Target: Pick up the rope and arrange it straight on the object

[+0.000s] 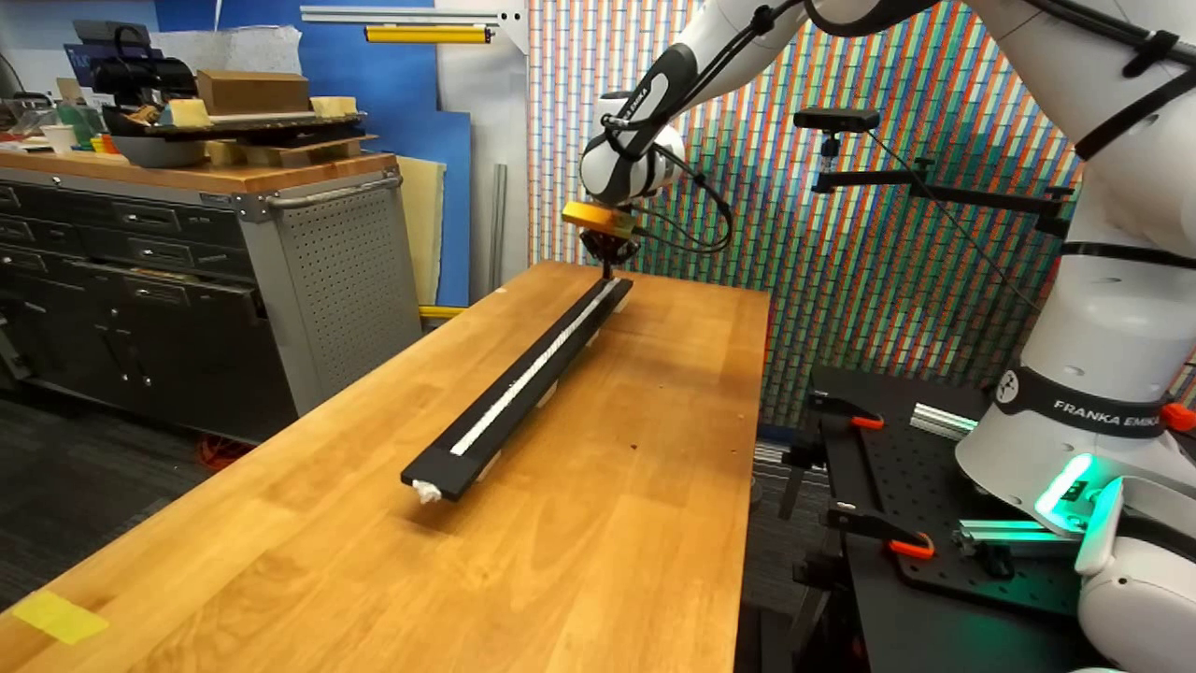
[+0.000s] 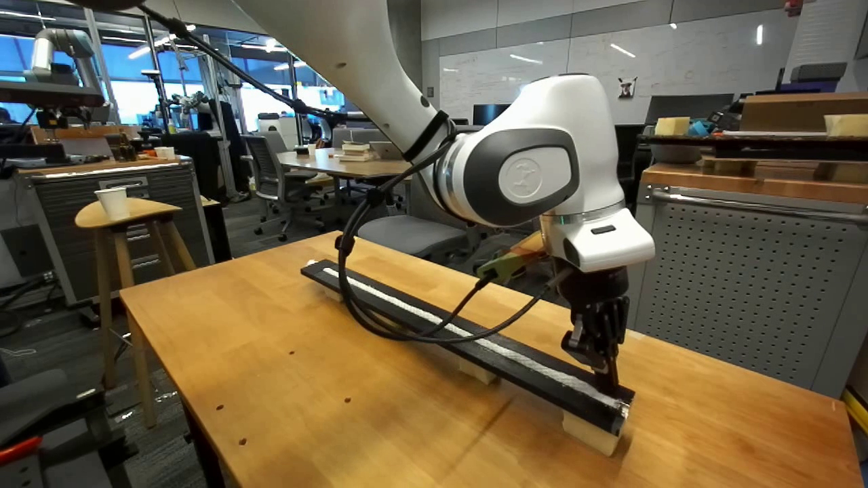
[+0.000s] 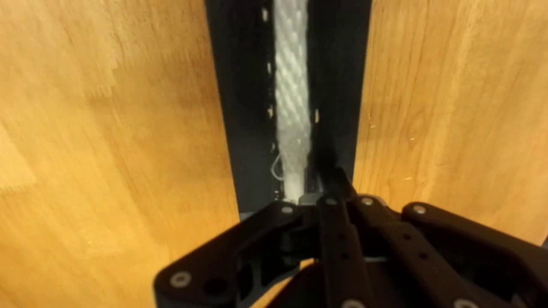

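My gripper stands at one end of the bar, its fingers pressed together as far as I can make out, and I see nothing pinched between them. The rope lies along the bar's middle, long axis running from 12 to 6 o'clock in the wrist view, and it looks straight in both exterior views too. From my fingertips its end sits at 9 o'clock, just beside; whether they touch I can't tell from here. I'd steer by that: a shove towards 9 could push the end off line, so lifting straight away seems safer. The job looks nearly done to me, though a stray strand curls out on the rope's 9 o'clock side.
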Action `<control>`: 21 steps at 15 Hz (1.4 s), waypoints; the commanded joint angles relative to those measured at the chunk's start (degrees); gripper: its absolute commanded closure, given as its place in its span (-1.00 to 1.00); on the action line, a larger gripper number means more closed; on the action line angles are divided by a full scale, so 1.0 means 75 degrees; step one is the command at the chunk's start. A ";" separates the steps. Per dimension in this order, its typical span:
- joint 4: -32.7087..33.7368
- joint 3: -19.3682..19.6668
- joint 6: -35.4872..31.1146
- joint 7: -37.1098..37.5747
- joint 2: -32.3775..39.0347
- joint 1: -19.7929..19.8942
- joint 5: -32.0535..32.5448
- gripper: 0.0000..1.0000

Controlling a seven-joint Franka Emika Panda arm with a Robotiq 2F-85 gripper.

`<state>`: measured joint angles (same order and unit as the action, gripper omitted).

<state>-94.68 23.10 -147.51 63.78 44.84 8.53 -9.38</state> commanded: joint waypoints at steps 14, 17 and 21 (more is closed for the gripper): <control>-0.0308 0.0091 0.0099 0.0182 -0.0378 -0.0180 0.0502 1.00; -0.0384 0.0061 0.0143 0.0177 -0.0512 -0.0237 0.0511 1.00; -0.0540 0.0085 0.0205 0.0220 -0.0684 -0.0377 0.0579 1.00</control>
<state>-96.22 23.60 -147.36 64.39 42.77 6.62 -6.94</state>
